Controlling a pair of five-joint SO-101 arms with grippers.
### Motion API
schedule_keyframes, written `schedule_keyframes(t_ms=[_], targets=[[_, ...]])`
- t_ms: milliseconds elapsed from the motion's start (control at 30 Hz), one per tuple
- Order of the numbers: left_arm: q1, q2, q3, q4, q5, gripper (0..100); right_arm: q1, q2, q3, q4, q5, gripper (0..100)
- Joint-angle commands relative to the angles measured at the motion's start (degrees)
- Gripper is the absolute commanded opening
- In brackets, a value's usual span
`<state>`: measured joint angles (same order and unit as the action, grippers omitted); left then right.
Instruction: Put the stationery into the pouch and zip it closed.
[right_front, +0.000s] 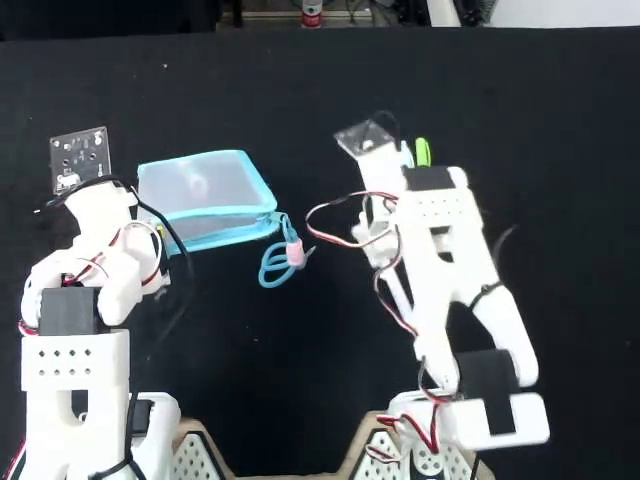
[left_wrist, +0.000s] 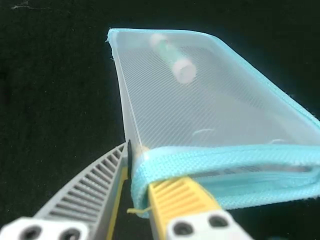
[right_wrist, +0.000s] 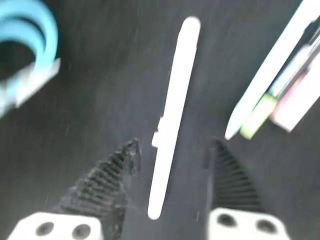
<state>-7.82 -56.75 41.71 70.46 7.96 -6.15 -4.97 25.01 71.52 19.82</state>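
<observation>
Two grippers: I see the left gripper (left_wrist: 135, 165) clamped on the pouch (left_wrist: 200, 110) corner, the right gripper (right_wrist: 172, 145) spread astride a white pen (right_wrist: 176, 90) mid-way across the table (right_wrist: 90, 100).

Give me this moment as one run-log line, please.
left hand: shut on pouch corner | right hand: open, white pen between its fingers, on table | pouch: one item inside | other stationery beside pen

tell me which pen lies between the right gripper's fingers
The lone plain white pen, lying on the black table between the right gripper's open fingers. The other pens lie bunched together outside the fingers, one tipped green.
</observation>
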Motion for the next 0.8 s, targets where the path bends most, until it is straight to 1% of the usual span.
schedule_keyframes(t_ms=[0,167,433,567,667,767], targets=[[0.22,-0.44,-2.42,0.18,-0.7,3,-1.14,5.49,-3.47,-10.81,-1.23,10.4],[0.22,-0.44,-2.42,0.18,-0.7,3,-2.02,15.25,-7.78,-15.65,-1.05,13.8],[0.22,-0.44,-2.42,0.18,-0.7,3,-1.85,26.33,-20.44,-11.6,-0.97,13.8],[0.22,-0.44,-2.42,0.18,-0.7,3,-1.67,29.67,-22.02,-11.6,-0.79,13.8],[0.22,-0.44,-2.42,0.18,-0.7,3,-1.23,30.99,-21.67,-11.34,1.85,13.8],[0.22,-0.44,-2.42,0.18,-0.7,3,-0.62,31.34,-21.49,-9.93,2.9,13.8]])
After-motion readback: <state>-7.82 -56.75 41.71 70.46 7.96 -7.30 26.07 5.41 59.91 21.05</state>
